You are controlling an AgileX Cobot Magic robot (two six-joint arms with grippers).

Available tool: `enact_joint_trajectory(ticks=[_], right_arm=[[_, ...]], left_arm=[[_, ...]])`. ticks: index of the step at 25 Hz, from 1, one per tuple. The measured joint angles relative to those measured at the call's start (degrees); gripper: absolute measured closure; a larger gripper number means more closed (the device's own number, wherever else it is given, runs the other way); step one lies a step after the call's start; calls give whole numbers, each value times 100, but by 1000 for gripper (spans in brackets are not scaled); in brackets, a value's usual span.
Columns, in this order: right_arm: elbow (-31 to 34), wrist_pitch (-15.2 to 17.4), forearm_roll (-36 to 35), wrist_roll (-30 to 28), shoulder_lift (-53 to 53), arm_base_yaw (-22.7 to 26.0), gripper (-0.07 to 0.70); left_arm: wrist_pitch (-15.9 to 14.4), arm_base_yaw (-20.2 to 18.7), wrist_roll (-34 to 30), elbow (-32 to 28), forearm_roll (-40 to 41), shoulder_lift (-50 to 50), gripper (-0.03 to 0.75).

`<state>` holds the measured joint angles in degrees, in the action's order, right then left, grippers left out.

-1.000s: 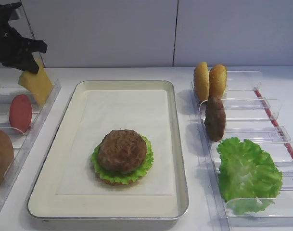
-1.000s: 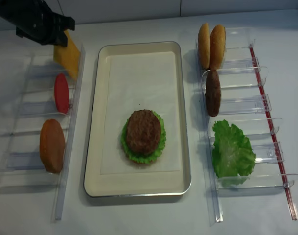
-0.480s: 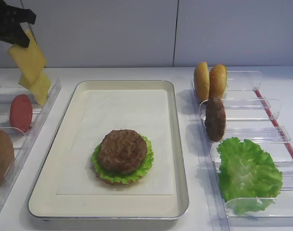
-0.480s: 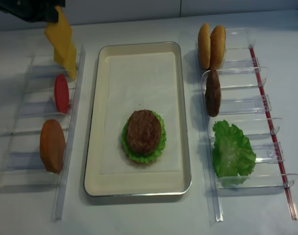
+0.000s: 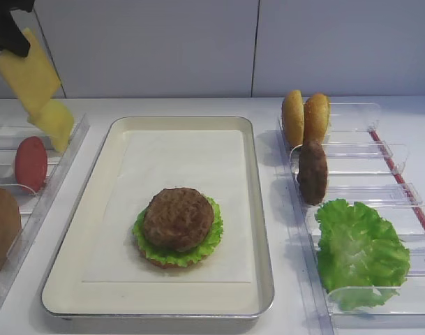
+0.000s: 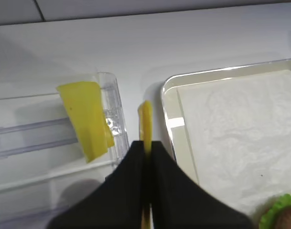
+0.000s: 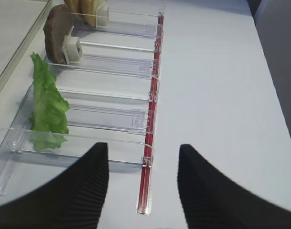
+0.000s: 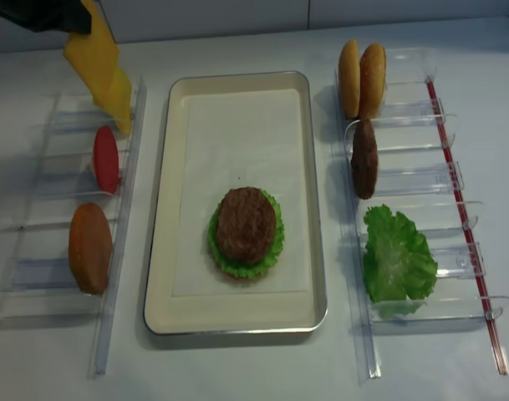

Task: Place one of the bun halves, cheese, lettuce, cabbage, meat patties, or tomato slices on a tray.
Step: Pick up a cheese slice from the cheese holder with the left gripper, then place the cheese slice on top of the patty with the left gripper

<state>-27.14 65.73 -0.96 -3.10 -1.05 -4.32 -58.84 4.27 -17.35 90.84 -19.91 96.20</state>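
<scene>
Left gripper [image 6: 146, 157] is clamped on the cheese [image 5: 27, 72] — I see the slice hanging in the air above the far-left bin, just left of the tray [image 5: 100, 181]. A paler slice [image 5: 55, 124] leans in that bin. Right gripper [image 7: 143, 183] hangs with jaws apart near the lettuce [image 7: 47, 107].

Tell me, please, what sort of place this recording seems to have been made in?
Probably a lab bench staged as a burger-assembly station, not a real kitchen. A plain white table carries clear plastic bins of sorted ingredients: bun halves, lettuce, a tomato slice. Between them sits a paper-lined tray holding a half-built burger.
</scene>
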Motion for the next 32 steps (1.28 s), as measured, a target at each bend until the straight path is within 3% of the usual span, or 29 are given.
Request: enact_joint_trajectory(ticks=[5,11,17,24,28,32], right_arm=[[0,0,0,0,0,0,263],[0,0,0,0,0,0,263],[0,0,0,0,0,0,263],[0,0,0,0,0,0,263],[0,0,0,0,0,0,263],[0,0,0,0,0,0,263]], left_arm=[[47,0,89,-660,0,-651,737],[540,-22,145,-2002,-41,-1759,737],[709,-22,191,-3060,-203,-2858,737],[800,-87,-180,-3782,-1308,-3439,737],[1072,-476,-498,-4168,-2113,-3450,737],[1695,-1134,-743,-4468,-2870,-3425,737]])
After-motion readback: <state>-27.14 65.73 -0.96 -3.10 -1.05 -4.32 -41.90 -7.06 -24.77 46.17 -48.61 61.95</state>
